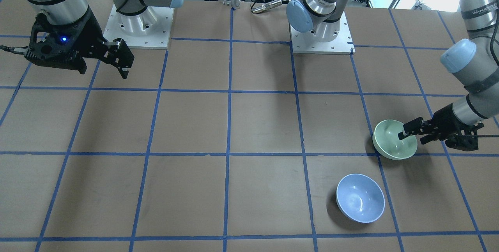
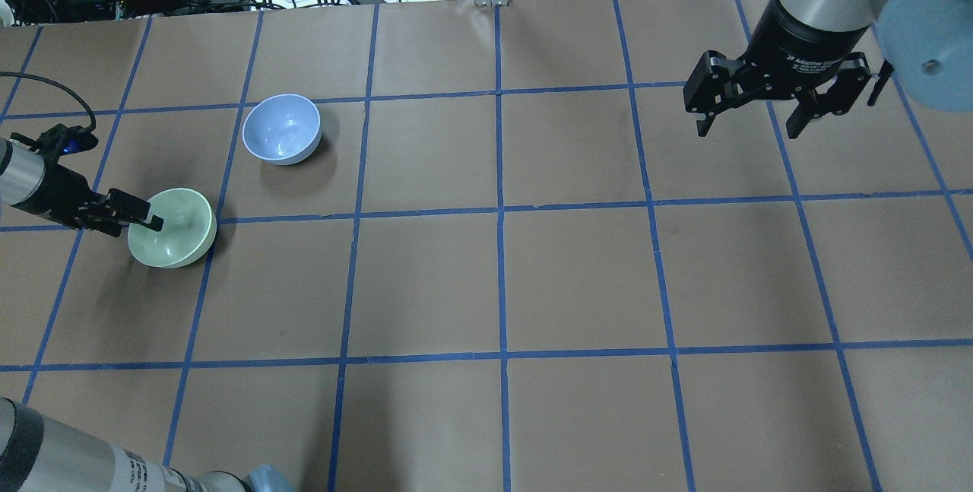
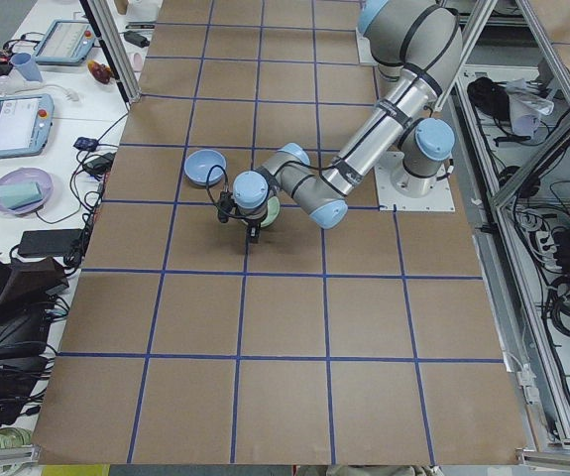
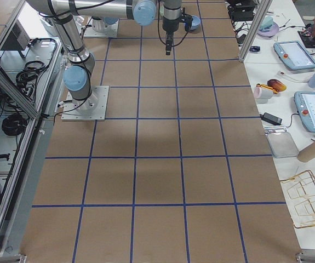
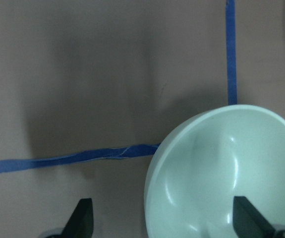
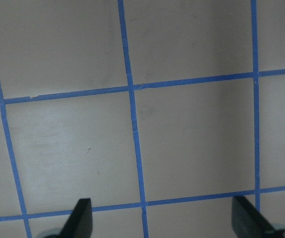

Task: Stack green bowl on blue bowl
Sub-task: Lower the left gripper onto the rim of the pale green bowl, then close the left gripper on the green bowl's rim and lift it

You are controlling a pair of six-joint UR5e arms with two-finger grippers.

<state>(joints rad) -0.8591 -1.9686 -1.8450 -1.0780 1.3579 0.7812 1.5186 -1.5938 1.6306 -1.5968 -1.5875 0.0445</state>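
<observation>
We are finding the left fingers (image 5: 84, 220) standing wide apart and straddling the rim of the green bowl (image 5: 206, 168): in the left wrist view one finger is sitting inside the bowl and the other is hanging outside its wall, and neither is pressing on the rim. The bowl is sitting mouth up on the counter (image 2: 578, 279), on the robot's left side, beside a crossing of the blue tape lines (image 2: 498, 211) that are marking the brown surface into squares. The left arm (image 1: 468, 110) is reaching in low over the counter to it. The blue bowl (image 2: 281, 127) is standing near the green one, farther from the robot's base and a little toward the middle, also mouth up; the two are lying apart, not touching and not stacked. On the robot's right side, we are seeing the right fingers (image 2: 703, 108) spread open and holding nothing, hanging above bare counter, well apart from both bowls.
</observation>
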